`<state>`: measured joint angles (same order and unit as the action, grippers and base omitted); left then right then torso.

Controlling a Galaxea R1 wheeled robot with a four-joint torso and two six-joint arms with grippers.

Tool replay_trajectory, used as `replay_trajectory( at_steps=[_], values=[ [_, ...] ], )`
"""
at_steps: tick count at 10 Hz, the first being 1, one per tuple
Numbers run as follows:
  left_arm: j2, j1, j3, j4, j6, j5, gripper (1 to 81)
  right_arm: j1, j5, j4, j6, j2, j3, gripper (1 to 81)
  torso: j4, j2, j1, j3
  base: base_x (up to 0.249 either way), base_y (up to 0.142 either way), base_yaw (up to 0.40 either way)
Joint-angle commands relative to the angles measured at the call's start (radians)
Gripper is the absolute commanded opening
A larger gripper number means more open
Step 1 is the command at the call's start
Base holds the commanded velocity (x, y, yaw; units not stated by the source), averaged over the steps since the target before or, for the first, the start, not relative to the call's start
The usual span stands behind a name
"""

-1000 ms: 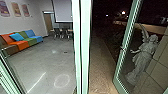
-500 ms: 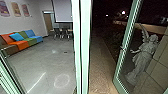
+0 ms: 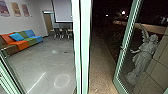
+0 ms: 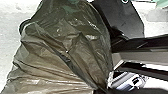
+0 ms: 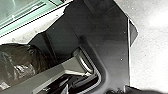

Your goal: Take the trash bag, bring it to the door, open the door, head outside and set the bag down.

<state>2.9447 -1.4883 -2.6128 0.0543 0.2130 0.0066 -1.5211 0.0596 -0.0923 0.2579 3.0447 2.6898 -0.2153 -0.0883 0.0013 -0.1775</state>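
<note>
Fingers of the left gripper seem closed on the dark, translucent plastic trash bag; the right gripper's state cannot be told. Pale-green metal doorpost should be given wide clearance.

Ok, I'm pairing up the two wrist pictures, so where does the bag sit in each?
Left wrist view: the bag is large and close, beside the dark plate, with pale floor past it.
Right wrist view: the bag is partly hidden behind the robot's bar.
Shared landmark: the dark plate, next to the bag in both.
</note>
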Motion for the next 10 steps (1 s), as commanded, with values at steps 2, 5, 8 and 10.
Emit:
replay_trajectory(
  at_steps=[2, 5, 8, 10],
  values=[
    [-0.005, 0.046, 0.003, -0.017, 0.009, 0.062, 1.0, 0.04, -0.05, -0.004, -0.002, 0.005, -0.002, 81.1, 0.0, 0.0, 0.0, 0.0, 0.0, 0.0, 0.0],
    [-0.005, 0.046, 0.003, -0.017, 0.009, 0.062, 1.0, 0.04, -0.05, -0.004, -0.003, 0.009, -0.002, 81.1, 0.0, 0.0, 0.0, 0.0, 0.0, 0.0, -0.102],
    [-0.005, 0.046, 0.003, -0.017, 0.009, 0.062, 1.0, 0.038, -0.05, -0.004, -0.003, 0.009, -0.002, 81.1, 0.0, 0.0, 0.0, 0.0, 0.0, 0.0, -0.192],
    [-0.007, 0.046, 0.003, -0.017, 0.009, 0.062, 1.0, 0.037, -0.05, -0.004, -0.003, 0.009, -0.002, 81.1, 0.0, 0.0, 0.0, 0.0, 0.0, 0.0, -0.205]
  ],
)
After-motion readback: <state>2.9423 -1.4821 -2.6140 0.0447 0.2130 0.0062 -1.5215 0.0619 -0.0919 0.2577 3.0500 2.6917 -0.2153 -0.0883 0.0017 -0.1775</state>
